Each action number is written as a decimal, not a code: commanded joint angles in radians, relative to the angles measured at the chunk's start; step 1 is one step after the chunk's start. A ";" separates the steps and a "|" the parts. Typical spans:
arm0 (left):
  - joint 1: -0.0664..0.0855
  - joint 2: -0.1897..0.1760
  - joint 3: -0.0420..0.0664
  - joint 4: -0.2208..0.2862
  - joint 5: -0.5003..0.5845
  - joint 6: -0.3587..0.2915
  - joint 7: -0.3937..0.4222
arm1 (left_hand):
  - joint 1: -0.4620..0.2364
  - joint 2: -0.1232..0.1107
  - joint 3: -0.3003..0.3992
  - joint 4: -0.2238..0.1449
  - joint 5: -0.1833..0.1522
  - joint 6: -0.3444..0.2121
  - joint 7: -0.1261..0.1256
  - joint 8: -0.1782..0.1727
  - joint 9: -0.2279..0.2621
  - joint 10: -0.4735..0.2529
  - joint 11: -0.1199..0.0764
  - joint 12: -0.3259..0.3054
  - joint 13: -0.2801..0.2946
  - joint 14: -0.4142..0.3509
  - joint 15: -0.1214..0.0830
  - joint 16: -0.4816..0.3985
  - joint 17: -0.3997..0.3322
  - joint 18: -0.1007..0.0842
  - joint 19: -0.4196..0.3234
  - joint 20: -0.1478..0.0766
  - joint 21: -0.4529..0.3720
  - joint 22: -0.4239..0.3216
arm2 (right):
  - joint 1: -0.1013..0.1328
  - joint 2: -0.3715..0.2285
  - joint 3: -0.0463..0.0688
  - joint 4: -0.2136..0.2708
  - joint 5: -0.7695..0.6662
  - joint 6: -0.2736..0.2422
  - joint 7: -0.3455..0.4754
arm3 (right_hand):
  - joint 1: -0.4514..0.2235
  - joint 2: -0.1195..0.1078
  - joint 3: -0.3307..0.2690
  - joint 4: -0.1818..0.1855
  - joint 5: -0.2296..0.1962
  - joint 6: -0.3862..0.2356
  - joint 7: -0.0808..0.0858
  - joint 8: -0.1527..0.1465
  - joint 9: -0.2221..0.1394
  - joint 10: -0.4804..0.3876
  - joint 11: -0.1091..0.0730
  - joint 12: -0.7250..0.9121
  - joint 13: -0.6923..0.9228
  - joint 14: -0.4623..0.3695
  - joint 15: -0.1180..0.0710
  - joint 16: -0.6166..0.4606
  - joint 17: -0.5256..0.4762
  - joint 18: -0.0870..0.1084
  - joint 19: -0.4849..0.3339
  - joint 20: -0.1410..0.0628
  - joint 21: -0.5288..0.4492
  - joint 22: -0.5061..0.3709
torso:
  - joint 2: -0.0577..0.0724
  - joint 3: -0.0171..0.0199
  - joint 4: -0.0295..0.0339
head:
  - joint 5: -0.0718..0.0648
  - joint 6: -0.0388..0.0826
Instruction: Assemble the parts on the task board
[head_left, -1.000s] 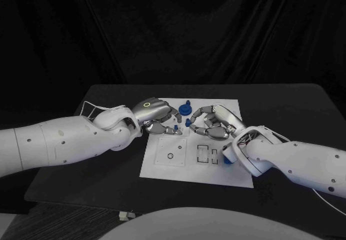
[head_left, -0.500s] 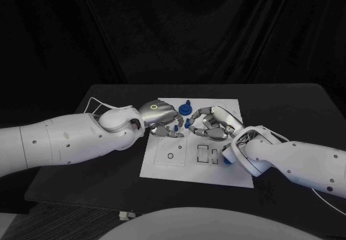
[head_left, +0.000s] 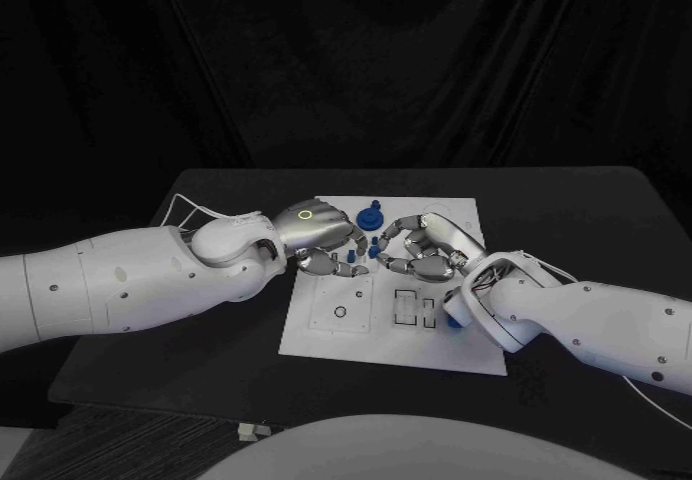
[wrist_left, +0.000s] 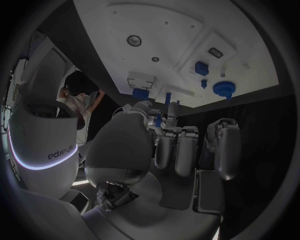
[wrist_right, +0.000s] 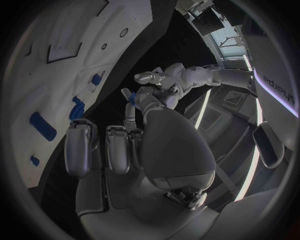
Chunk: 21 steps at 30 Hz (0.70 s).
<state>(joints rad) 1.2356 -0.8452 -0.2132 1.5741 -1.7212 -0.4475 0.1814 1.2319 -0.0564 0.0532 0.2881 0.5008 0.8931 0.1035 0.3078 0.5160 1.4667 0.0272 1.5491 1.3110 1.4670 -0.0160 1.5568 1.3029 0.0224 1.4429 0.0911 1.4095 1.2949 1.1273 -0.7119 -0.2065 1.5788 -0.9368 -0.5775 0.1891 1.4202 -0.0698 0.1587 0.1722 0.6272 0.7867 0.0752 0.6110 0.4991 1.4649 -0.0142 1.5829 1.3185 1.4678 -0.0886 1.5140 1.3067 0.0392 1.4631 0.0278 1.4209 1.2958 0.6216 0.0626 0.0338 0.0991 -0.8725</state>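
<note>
The board lies mid-table, both robot hands meeting over its 12 o'clock half, only the right pinching a blue peg; next, pass it to the left.

**Tight at the board's middle, open toward me**

I see both hands crowding the centre of the task board: my left hand and right hand face each other, fingers nearly touching, with a small blue part between them. Just behind that gap a wide, round blue part lies flat near the far edge. My right forearm lies over the board's right edge, above another blue part. The near half of the board lies flat and open.
</note>
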 joint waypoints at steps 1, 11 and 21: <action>0.018 -0.002 0.002 0.010 -0.008 -0.037 0.026 | -0.004 -0.017 0.074 0.002 0.022 -0.002 -0.009 0.009 0.027 0.104 -0.005 0.022 0.260 0.104 -0.007 0.014 0.268 0.013 0.026 -0.001 0.036 0.229 | -0.002 0.001 0.001 -0.001 -0.006 0.015 -0.023 | 0.037 0.018 0.058 -0.014 0.032 0.039 -0.016 0.065 0.035 0.106 0.001 -0.012 0.252 0.075 -0.004 -0.006 0.119 0.003 0.020 -0.009 -0.013 0.220 | 0.000 0.0000 0.0001 | 0.003 0.000; 0.050 -0.002 0.002 0.021 -0.008 -0.009 0.021 | -0.001 -0.015 0.084 0.003 0.022 0.000 -0.010 0.011 0.034 0.104 -0.007 0.022 0.260 0.104 -0.009 0.014 0.268 0.012 0.030 -0.002 0.041 0.231 | -0.002 0.003 0.001 -0.003 -0.012 0.022 -0.032 | 0.037 0.018 0.059 -0.014 0.031 0.039 -0.015 0.065 0.035 0.106 0.001 -0.012 0.252 0.075 -0.004 -0.006 0.119 0.003 0.020 -0.009 -0.014 0.220 | 0.000 -0.0001 0.0003 | 0.002 0.000; 0.055 0.016 0.002 0.017 -0.008 0.049 0.012 | -0.009 0.001 0.106 0.004 0.033 -0.012 -0.007 0.001 0.043 0.104 -0.005 0.022 0.260 0.104 -0.008 0.014 0.268 0.013 0.027 -0.003 0.036 0.229 | -0.002 0.004 0.001 -0.003 -0.030 0.024 -0.038 | 0.037 0.019 0.060 -0.015 0.030 0.039 -0.015 0.065 0.034 0.106 0.001 -0.012 0.252 0.075 -0.004 -0.006 0.118 0.003 0.019 -0.009 -0.015 0.219 | -0.001 -0.0001 -0.0005 | -0.001 0.000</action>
<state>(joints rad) 1.2879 -0.8321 -0.2124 1.5908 -1.7253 -0.4374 0.1864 1.2323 -0.0567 0.1261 0.2868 0.5208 0.8930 0.1034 0.3078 0.5422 1.4612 0.0218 1.5491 1.3110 1.4670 -0.0162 1.5568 1.3029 0.0222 1.4482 0.0858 1.4333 1.2949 1.1273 -0.7086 -0.2067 1.5751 -0.9508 -0.5609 0.1711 1.4202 -0.0698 0.1588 0.1721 0.6271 0.7867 0.0752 0.6110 0.4990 1.4649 -0.0141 1.5829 1.3185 1.4677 -0.0886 1.5140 1.3067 0.0391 1.4631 0.0278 1.4209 1.2958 0.6206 0.0626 0.0341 0.0985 -0.8725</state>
